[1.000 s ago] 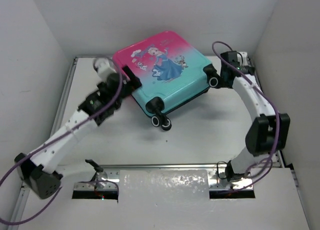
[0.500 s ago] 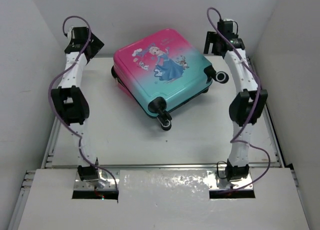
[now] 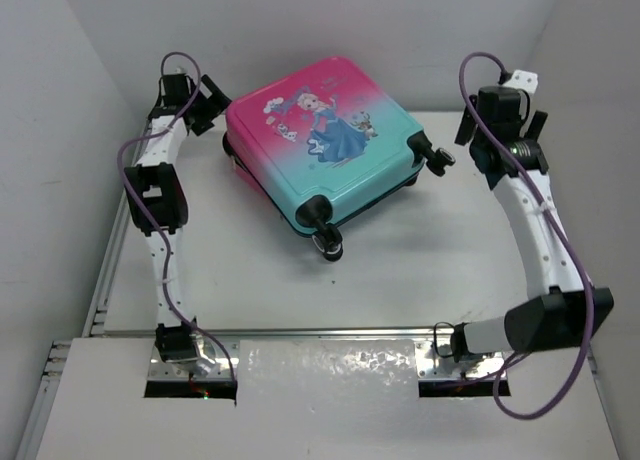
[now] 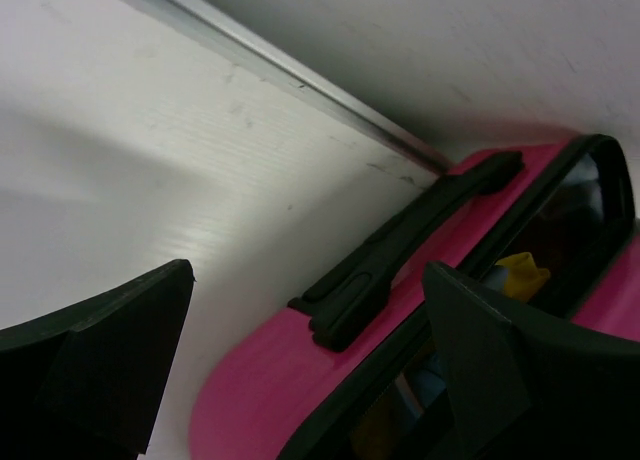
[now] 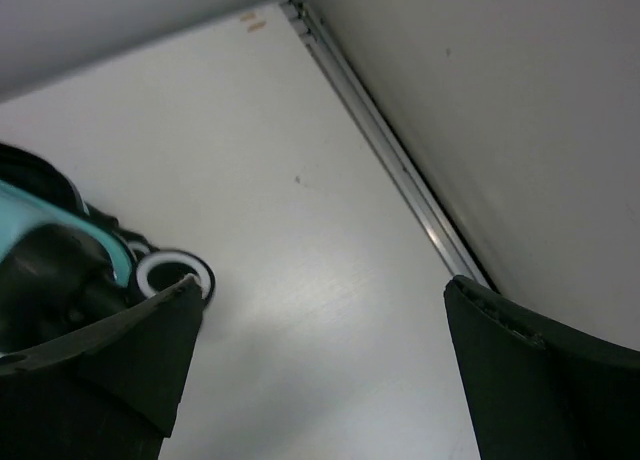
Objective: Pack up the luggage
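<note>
Flanking the luggage (image 3: 330, 150) on the table (image 3: 400, 270), left jaws and right jaws, both wide apart.

Inspection found a flat matte white counter (image 3: 400, 270) enclosed on three sides: a plain white back wall (image 3: 300, 25), a plain white left wall (image 3: 50, 180) and a plain white right wall (image 3: 600, 130). A silver metal rail (image 3: 108, 270) ran along the counter's left edge. A glossy reflective strip (image 3: 330, 365) lay at the near edge. Lighting was even and diffuse.
</note>
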Tool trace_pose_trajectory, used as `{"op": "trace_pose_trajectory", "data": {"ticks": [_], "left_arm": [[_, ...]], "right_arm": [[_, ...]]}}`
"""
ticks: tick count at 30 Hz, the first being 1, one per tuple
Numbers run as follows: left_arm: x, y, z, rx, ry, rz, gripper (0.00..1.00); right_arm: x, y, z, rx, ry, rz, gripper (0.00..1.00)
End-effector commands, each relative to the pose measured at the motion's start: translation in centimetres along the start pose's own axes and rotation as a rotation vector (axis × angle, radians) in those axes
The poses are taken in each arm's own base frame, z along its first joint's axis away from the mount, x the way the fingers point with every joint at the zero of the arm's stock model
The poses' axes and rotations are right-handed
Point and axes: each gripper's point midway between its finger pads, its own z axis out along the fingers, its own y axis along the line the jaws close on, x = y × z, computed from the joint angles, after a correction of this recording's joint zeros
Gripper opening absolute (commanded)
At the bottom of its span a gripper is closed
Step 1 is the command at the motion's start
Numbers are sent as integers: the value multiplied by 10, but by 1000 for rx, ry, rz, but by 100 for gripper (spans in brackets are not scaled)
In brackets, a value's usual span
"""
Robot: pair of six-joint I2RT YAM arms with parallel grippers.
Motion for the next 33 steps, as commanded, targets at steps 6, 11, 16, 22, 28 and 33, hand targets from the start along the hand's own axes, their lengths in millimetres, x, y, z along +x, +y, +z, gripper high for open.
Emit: {"op": "trace_pose_trajectory", "data": {"ticks": [6, 11, 16, 22, 28, 33], "left_arm": [[12, -20, 23, 217, 27, 18, 97], [35, -23, 26, 263, 67, -13, 97], [43, -37, 10, 340, 37, -103, 97], [58, -40, -6, 370, 38, -135, 98], [92, -31, -23, 398, 44, -188, 98], [127, -39, -56, 460, 37, -262, 94]], "right_arm": [[171, 56, -26, -357, 214, 86, 99], [193, 123, -29, -544, 234, 103, 98], [147, 179, 4, -618, 162, 31, 93], [107, 228, 59, -633, 141, -124, 96], [116, 272, 80, -741, 224, -190, 97], [143, 286, 60, -872, 225, -189, 99]]}}
